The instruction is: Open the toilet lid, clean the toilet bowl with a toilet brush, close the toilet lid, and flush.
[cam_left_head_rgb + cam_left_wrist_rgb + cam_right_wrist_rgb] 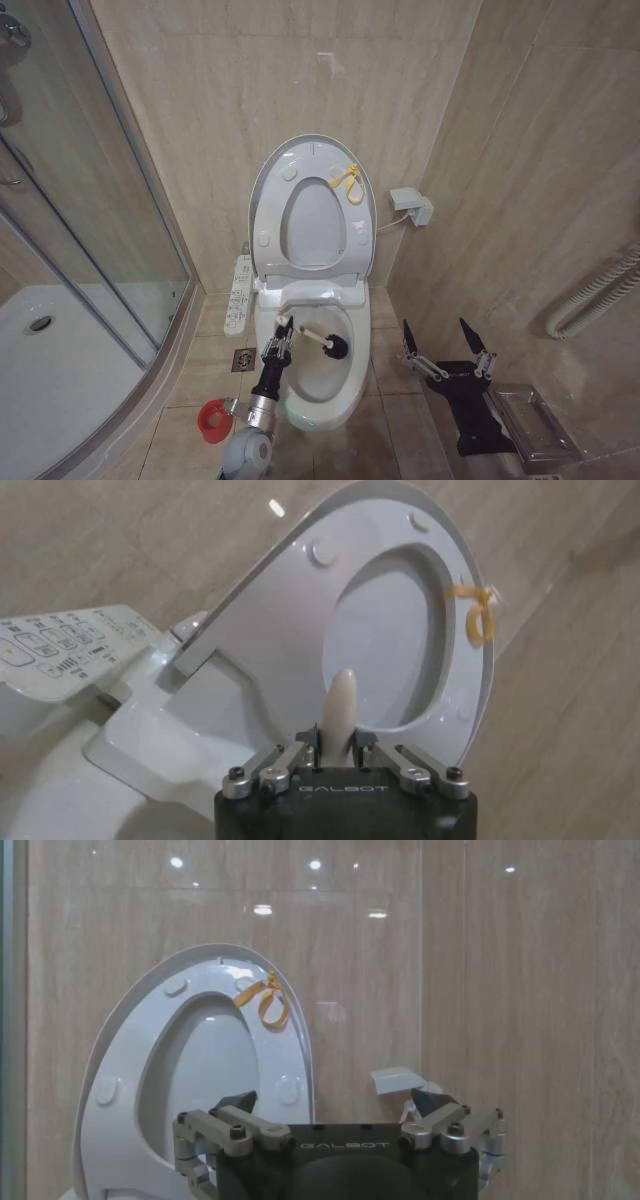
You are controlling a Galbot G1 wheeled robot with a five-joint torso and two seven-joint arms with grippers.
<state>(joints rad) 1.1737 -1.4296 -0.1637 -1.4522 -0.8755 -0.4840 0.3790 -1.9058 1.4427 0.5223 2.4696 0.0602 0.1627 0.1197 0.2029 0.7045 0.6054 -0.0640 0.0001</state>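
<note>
The toilet lid (312, 222) stands raised against the back wall, and the white seat ring (272, 212) is raised in front of it. A yellow strap (346, 182) hangs near its top edge. Below lies the open toilet bowl (352, 385). My left gripper (280, 338) is shut on the white handle of the toilet brush (312, 336), and the dark bristle head (336, 348) sits inside the bowl. In the left wrist view the handle tip (342, 701) sticks out between the fingers toward the lid (385, 630). My right gripper (445, 345) hangs open to the right of the bowl, facing the lid (205, 1065).
A red holder cup (212, 420) stands on the floor left of the bowl, near a floor drain (243, 360). The control panel (240, 292) juts from the toilet's left side. The glass shower enclosure (90, 250) is at left. A wall box (412, 206), a hose (600, 290) and a metal shelf (530, 425) are at right.
</note>
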